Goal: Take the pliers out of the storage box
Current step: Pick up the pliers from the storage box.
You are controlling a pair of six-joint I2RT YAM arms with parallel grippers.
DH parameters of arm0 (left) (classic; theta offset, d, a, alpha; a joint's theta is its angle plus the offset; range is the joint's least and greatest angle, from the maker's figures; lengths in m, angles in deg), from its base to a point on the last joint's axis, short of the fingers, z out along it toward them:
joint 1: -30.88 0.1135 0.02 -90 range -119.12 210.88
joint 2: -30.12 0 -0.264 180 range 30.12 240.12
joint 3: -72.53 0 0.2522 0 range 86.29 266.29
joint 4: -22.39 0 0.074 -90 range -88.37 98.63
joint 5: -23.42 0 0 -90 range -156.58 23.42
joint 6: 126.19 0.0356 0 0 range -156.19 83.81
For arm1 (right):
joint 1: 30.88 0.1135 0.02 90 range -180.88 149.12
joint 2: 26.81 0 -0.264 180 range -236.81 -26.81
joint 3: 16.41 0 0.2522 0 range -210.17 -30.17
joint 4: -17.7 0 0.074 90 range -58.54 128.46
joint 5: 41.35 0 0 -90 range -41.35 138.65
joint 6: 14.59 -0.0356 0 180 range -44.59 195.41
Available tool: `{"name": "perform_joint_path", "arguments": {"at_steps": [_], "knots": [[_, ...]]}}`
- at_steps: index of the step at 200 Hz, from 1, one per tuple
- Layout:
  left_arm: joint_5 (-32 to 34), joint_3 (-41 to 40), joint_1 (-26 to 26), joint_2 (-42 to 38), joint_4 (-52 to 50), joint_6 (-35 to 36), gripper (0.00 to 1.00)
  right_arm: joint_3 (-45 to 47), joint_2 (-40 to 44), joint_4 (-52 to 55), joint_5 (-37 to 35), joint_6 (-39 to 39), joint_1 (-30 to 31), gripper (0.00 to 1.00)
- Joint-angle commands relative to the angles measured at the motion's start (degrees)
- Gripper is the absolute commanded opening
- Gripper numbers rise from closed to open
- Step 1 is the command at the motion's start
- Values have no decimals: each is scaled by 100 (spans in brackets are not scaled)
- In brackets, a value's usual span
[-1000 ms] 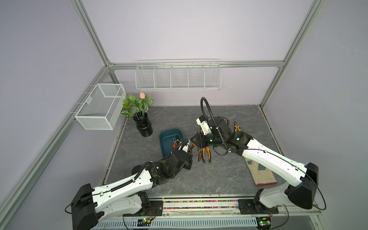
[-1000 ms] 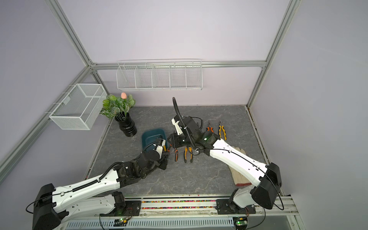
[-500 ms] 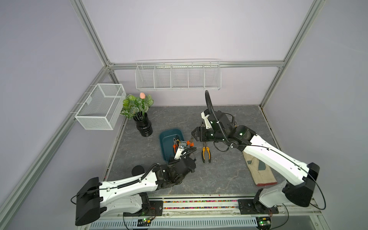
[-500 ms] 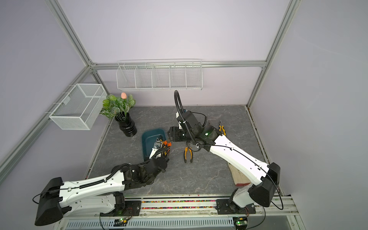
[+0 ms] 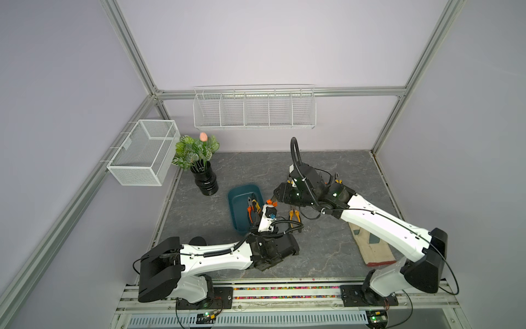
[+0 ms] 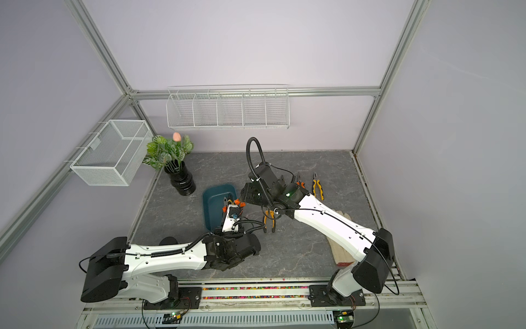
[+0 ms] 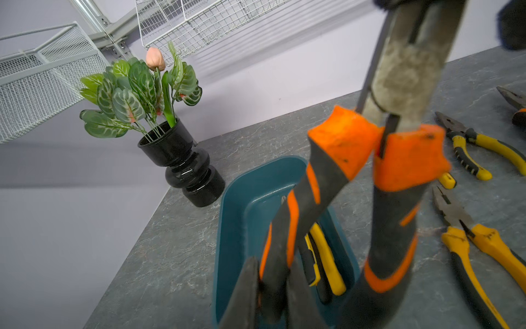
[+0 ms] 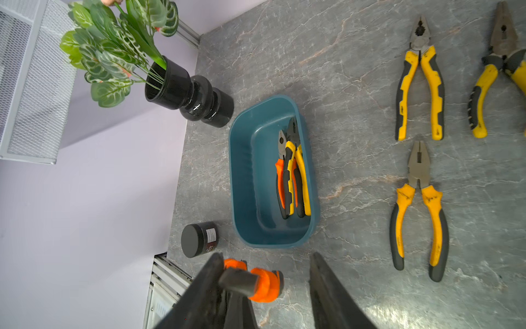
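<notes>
- Inside the storage box [image 8: 242,176]: two pliers, one orange-black pliers [image 8: 280,182] and one yellow-black pliers [image 8: 301,176]. They lie side by side against one long wall, noses toward the box end nearer the vase [image 8: 196,105].
- Beside the box, on the tabletop [image 8: 355,71]: four pliers counted.
  - First tabletop pliers [image 8: 418,210] and second tabletop pliers [image 8: 419,85], both yellow-handled, lie end to end, parallel to the box.
  - Third tabletop pliers [image 8: 489,71], handles splayed, lies farther from the box.
  - Fourth tabletop pliers [image 7: 519,115], orange-handled, is cut by the frame edge.
- Above the box's long rim: one held pliers [image 7: 410,159], orange-black, upright, nose up, handles spread.
- Arms: two.
  - Left arm [image 5: 216,256] lies low along the tabletop by the box's near end, wrist bent upward.
  - Right arm [image 5: 378,225] stretches over the tabletop pliers toward the box.
- Left gripper [image 7: 271,270]: clamped on one handle of the held pliers, near its end.
- Right gripper [image 8: 265,256]: fingers apart, straddling the nose of the held pliers. The nose sits close to one finger; contact cannot be told.
- Beside the box's near end: one black jar [image 8: 199,239].
</notes>
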Motion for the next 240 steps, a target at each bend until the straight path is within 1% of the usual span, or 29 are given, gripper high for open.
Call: {"name": "perform_joint_path", "arguments": {"at_steps": [1, 36, 47, 67, 86, 93, 96, 109, 112, 116, 133, 150, 157, 161, 164, 165, 167, 174, 182, 187, 195, 217, 236, 240], "knots": [[601, 189, -12, -77, -17, -521, 0, 284, 103, -117, -183, -198, 20, 47], [532, 256, -19, -78, 21, -439, 0, 257, 24, -114, -148, -234, 38, 41], [512, 277, -13, -59, 30, -429, 0, 268, 10, -103, -147, -277, 50, 37], [485, 313, -13, 4, 19, -425, 0, 273, -7, -94, -173, -309, 104, 35], [468, 357, -20, 69, 13, -427, 0, 277, -24, -51, -197, -308, 134, 31], [460, 374, -17, 87, 12, -429, 0, 272, -34, -28, -198, -285, 136, 27], [458, 380, -17, 96, 11, -435, 0, 271, -49, -15, -194, -272, 132, 23], [437, 407, -11, 110, 8, -440, 0, 226, -86, 53, -192, -228, 136, 15], [429, 409, -12, 108, 12, -432, 0, 228, -91, 49, -185, -217, 137, 10], [418, 424, -12, 108, 4, -429, 0, 215, -99, 71, -183, -206, 139, 7], [318, 438, -12, 52, -22, -429, 0, 199, -91, 110, -225, -112, 132, 6], [186, 414, -12, -94, -93, -426, 0, 25, -78, 355, -459, 142, 132, 7], [117, 411, -12, -181, -152, -458, 9, -88, -70, 492, -576, 285, 123, 7], [68, 408, -19, -239, -174, -460, 17, -157, -63, 581, -665, 366, 111, 6], [21, 400, -14, -284, -184, -458, 26, -211, -58, 643, -734, 423, 105, 7], [-2, 396, -13, -291, -183, -452, 27, -220, -57, 653, -757, 452, 101, 7], [-41, 390, -13, -337, -192, -444, 33, -264, -49, 709, -801, 491, 89, 6], [-200, 367, -12, -470, -198, -394, 48, -387, -15, 853, -943, 658, 48, 7], [-447, 340, -12, -633, -178, -319, 58, -517, 34, 1014, -1120, 858, -42, 7], [-616, 295, -12, -749, -127, -227, 62, -607, 85, 1119, -1245, 1003, -108, 7], [-905, 218, -13, -951, -47, -61, 65, -763, 154, 1297, -1400, 1248, -252, 7], [-1435, 30, -13, -1626, -178, -87, 67, -1240, 345, 1919, -1806, 1934, -777, 7], [-1683, -188, -12, -2209, -189, -61, 67, -1438, 482, 2344, -1843, 2489, -1227, 6], [-1723, -236, -14, -2318, -180, -41, 67, -1447, 500, 2567, -1846, 2568, -1304, 7]]}}
